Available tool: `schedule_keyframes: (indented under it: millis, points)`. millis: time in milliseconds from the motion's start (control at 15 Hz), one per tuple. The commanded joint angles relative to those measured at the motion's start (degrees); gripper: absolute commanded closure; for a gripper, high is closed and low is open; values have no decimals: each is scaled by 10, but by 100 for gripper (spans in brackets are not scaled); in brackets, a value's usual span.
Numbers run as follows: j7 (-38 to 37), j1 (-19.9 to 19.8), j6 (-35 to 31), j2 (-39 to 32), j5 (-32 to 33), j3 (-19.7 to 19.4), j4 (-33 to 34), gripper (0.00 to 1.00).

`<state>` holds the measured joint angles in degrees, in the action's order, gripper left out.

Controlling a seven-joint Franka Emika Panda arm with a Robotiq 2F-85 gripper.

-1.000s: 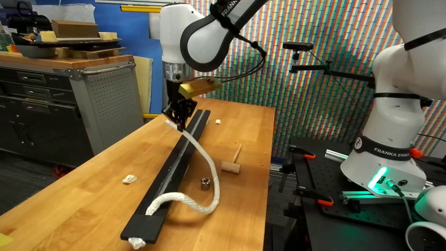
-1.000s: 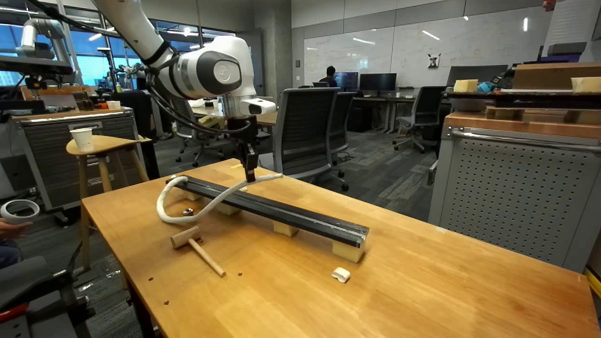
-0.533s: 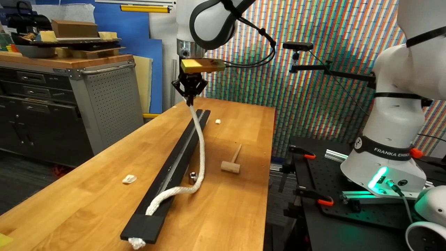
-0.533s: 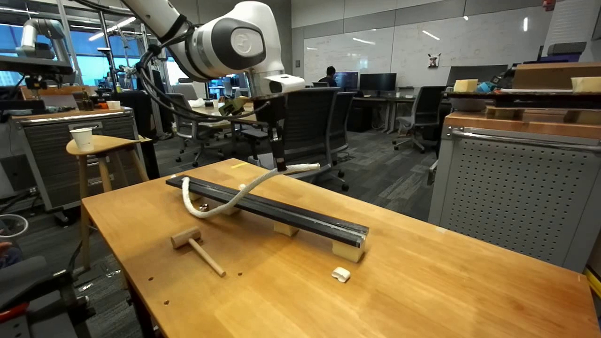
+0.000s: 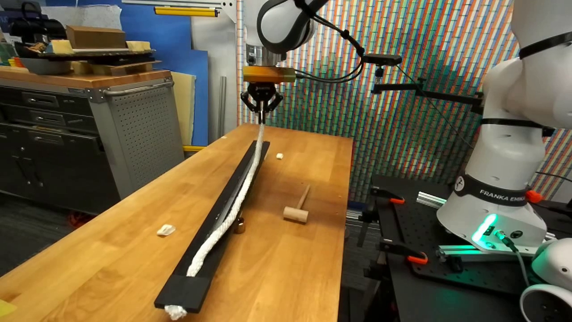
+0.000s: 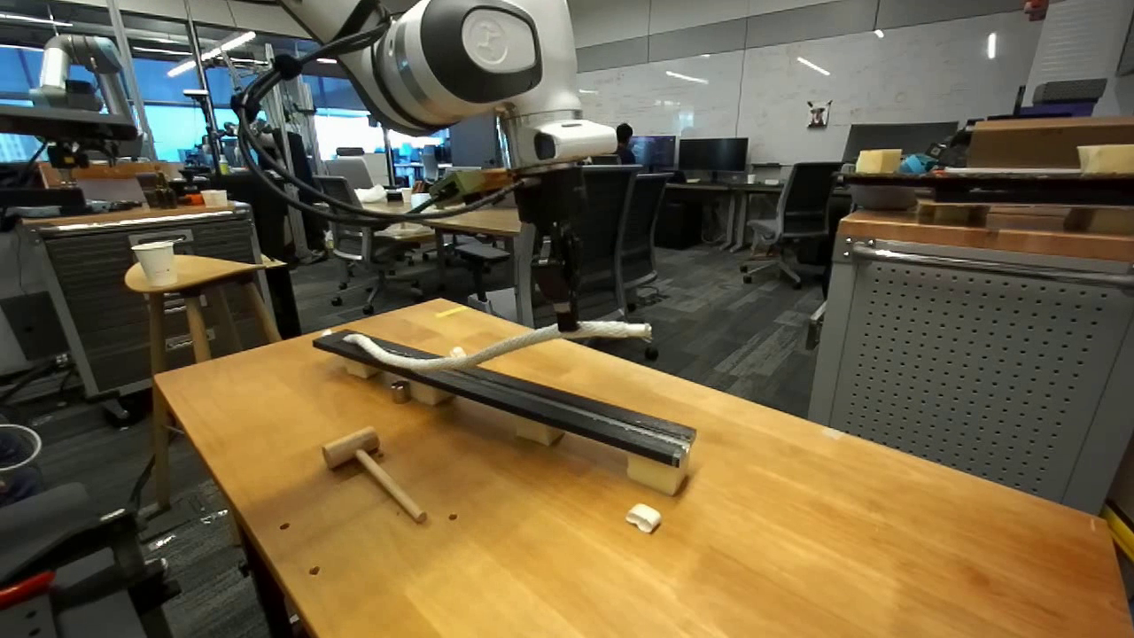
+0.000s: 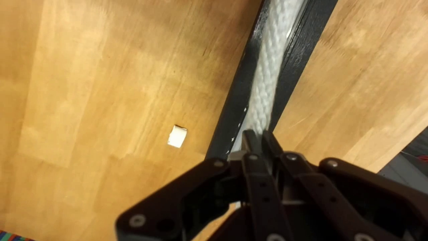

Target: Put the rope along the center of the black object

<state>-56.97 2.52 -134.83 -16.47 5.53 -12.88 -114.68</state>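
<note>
The black object (image 5: 183, 291) is a long flat strip with a pale groove along its middle; it also shows in an exterior view (image 6: 567, 416) and the wrist view (image 7: 230, 117). The white rope (image 5: 243, 192) emerges from under a black band at one end and lies over the strip's first part. It then rises off the strip to my gripper (image 5: 262, 120). The gripper is shut on the rope (image 6: 496, 351) near its free end, above the strip; the tip sticks out past the fingers (image 6: 567, 323). In the wrist view, the rope (image 7: 267, 73) runs between the fingertips (image 7: 258, 135).
Pale blocks (image 6: 657, 474) prop the strip above the wooden table (image 6: 797, 532). A wooden mallet (image 5: 296, 213) and a metal socket (image 5: 240, 225) lie beside it. Small pale scraps (image 5: 166, 230) (image 7: 177, 136) lie on either side. A drawer cabinet (image 5: 138, 112) stands past the table.
The gripper has risen and moved with the rope's free end toward the strip's far end. The rope's wide loop over the table has straightened onto and above the strip. The socket has shifted toward the strip.
</note>
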Motion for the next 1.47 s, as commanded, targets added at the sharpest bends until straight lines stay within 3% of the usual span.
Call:
schedule_keyframes:
  millis: [0, 533, 1067, 1400]
  points:
    - [-48, -9, 16, 12, 13, 2, -8, 98]
    - [-93, 1, 9, -44, 30, 10, 21, 98]
    - [-158, -10, 21, -99, 39, -14, 86, 98]
    - [-142, -23, 2, -105, 23, -5, 76, 98]
